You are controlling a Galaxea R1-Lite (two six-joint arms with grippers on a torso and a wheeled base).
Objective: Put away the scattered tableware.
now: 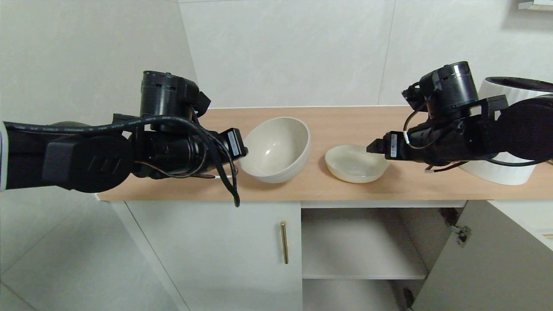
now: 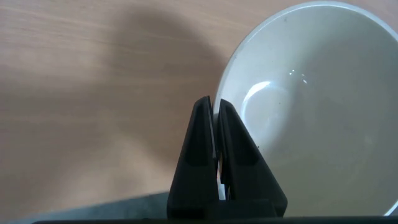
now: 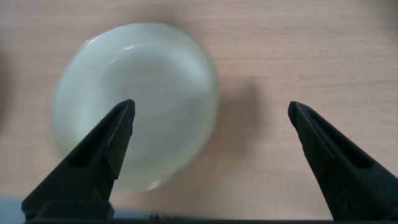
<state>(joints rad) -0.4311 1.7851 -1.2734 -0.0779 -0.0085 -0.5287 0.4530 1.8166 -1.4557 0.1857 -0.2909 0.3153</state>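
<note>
**STATUS: 2 CLAWS, 2 PIECES OF TABLEWARE**

My left claw [image 2: 214, 107] is pressed together on the rim of the large bowl [image 1: 276, 149], pinching it. The large bowl is tilted at the wooden counter [image 1: 345, 119], with its mouth turned partly toward me.

My right claw [image 3: 210, 106] is spread wide above the small dish [image 1: 354, 163], with 1 finger over the dish and the other over bare wood. The small dish lies flat, just beside the large bowl.

Below the counter, the cabinet [image 1: 358, 242] has its right door open. A white pot [image 1: 505, 172] stands behind my right arm.
</note>
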